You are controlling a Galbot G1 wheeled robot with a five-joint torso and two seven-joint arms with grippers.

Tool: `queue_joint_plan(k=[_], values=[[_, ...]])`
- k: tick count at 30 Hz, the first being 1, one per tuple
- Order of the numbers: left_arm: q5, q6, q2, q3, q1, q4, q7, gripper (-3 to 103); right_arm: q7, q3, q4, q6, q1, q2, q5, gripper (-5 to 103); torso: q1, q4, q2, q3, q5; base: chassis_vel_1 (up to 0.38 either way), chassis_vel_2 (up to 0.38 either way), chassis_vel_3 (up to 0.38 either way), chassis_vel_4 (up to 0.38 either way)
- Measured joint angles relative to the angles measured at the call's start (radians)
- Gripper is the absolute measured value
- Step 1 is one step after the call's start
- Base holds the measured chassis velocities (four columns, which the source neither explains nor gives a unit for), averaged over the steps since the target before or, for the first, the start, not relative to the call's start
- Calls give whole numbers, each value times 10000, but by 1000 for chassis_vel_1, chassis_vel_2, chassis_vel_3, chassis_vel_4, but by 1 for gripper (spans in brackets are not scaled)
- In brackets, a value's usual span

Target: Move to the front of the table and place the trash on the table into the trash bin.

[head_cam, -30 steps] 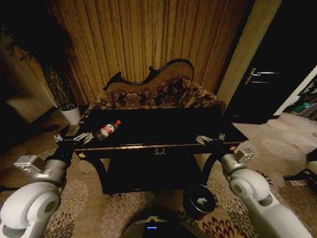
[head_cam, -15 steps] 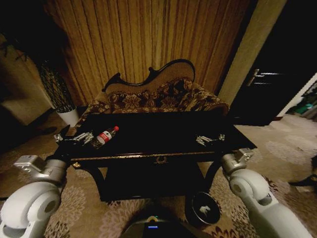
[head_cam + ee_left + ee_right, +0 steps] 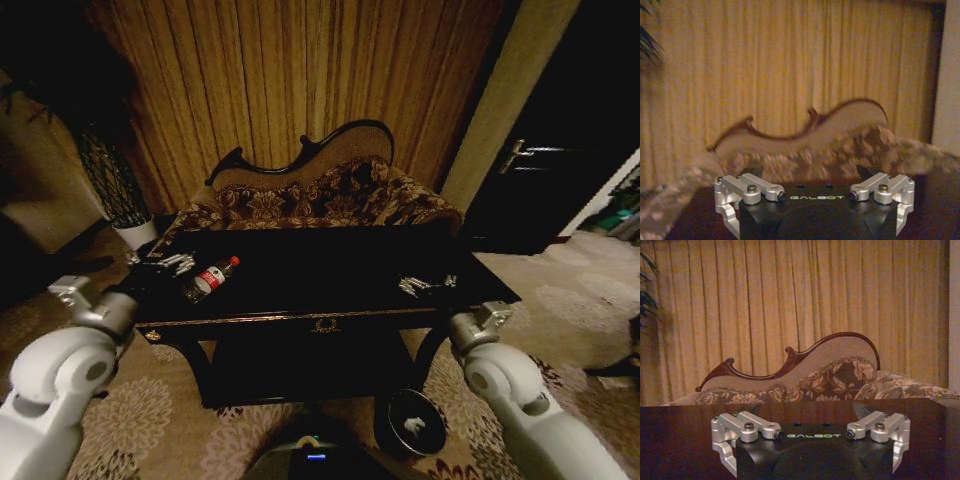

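The counter (image 3: 330, 262) is glossy black, with a thin gold line along its front edge and a small gold emblem at the centre. On it lies a clear bottle (image 3: 209, 279) with a red cap and a red-and-white label. Behind stands a sofa (image 3: 320, 195) in a dark brown and tan floral print, its curved frame dark reddish wood. The curtain (image 3: 300, 80) hangs in golden-brown vertical folds. The carpet (image 3: 560, 300) is beige with pale flower medallions. The trash bin (image 3: 416, 423) is black inside, holding what may be white scraps. Both arms are white; the left end effector (image 3: 814, 196) and right end effector (image 3: 811, 434) are silver on black.
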Motion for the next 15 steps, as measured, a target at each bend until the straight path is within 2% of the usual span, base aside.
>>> queue_joint_plan(k=[1, 2, 4, 8, 9, 10, 12, 15], values=[[-34, 300, 105, 122, -126, 218, 154, 100, 1, -30, -50, 8, 1, 9, -24, 100, 0, 0, 0, 0, 0, 0, 0, 0, 0], [-34, 300, 105, 122, -126, 218, 154, 100, 1, -30, -50, 8, 1, 9, -24, 100, 0, 0, 0, 0, 0, 0, 0, 0, 0], [-227, 863, 289, 169, -269, 381, 280, 100, 1, -41, -147, 17, -6, 25, -90, 100, 0, 1, 0, 0, 2, 0, 0, 0, 0], [-374, 1257, 513, 315, -519, 718, 443, 100, 4, -55, -261, 35, -38, 64, -157, 100, 0, -1, 1, 0, 4, 0, 0, 0, 0], [-451, 1700, 628, 438, -734, 918, 479, 100, 9, -78, -321, 43, -41, 89, -170, 100, 0, -3, 0, 0, 2, 0, 0, 0, 0], [-451, 1700, 628, 438, -734, 918, 479, 100, 9, -78, -321, 43, -41, 89, -170, 100, 0, -3, 0, 0, 2, 0, 0, 0, 0], [-545, 2281, 790, 511, -895, 1003, 523, 100, 39, -116, -402, 46, -15, 97, -174, 100, 0, -1, 0, 0, 2, 0, 0, 0, 0], [-522, 2404, 920, 534, -908, 1046, 678, 100, 93, -132, -482, 48, 26, 97, -180, 100, 0, 0, 0, 0, 2, 0, 0, 0, 0]])
